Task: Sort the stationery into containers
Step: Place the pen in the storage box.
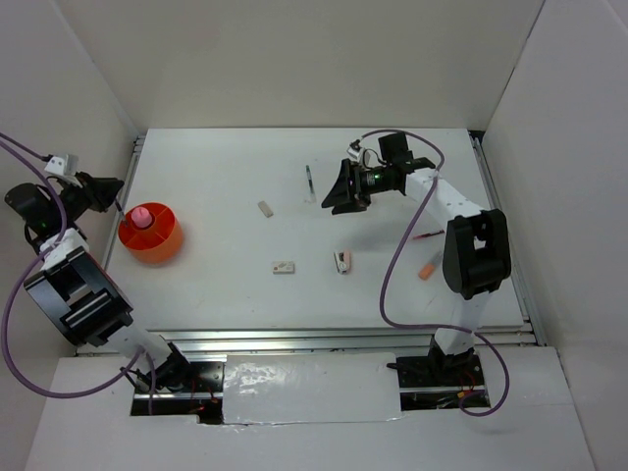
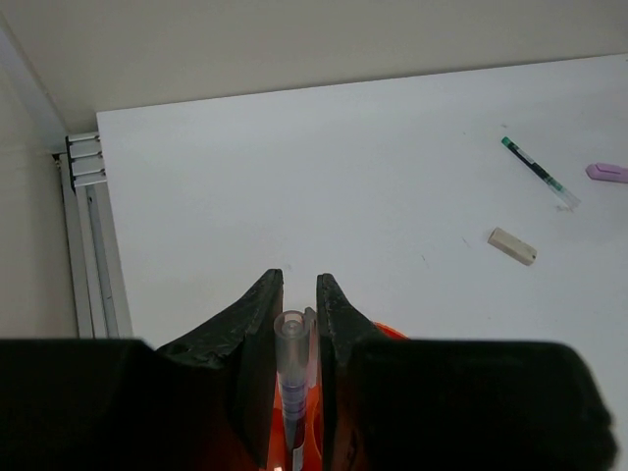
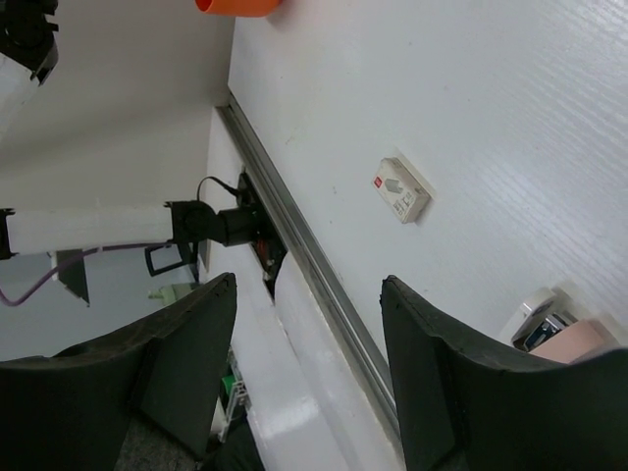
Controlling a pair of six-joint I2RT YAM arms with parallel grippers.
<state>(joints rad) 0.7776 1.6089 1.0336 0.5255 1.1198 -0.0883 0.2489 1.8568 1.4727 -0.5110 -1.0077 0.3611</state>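
Observation:
My left gripper (image 2: 299,280) is shut on a pen with a clear cap (image 2: 291,345), held end-on between the fingers. The orange-red tub (image 2: 389,332) shows just below and behind the jaws. From above, the left gripper (image 1: 115,200) sits at the tub's (image 1: 157,245) left rim, and a pink stubby cylinder (image 1: 144,215) lies inside. My right gripper (image 1: 339,196) hangs open above mid-table with nothing between its fingers (image 3: 201,324). Near it on the table lie a dark pen (image 1: 309,182), a white eraser (image 1: 265,208), one more eraser, a small pink-and-white stapler, a red pen (image 1: 428,235) and an orange bit (image 1: 427,271).
White walls enclose the table on the left, back and right. A metal rail (image 2: 83,245) runs along the left edge, another (image 3: 314,265) along the near edge. A lilac pen (image 2: 608,173), a green-marked pen (image 2: 540,172) and an eraser (image 2: 512,245) lie far to the right of the left gripper.

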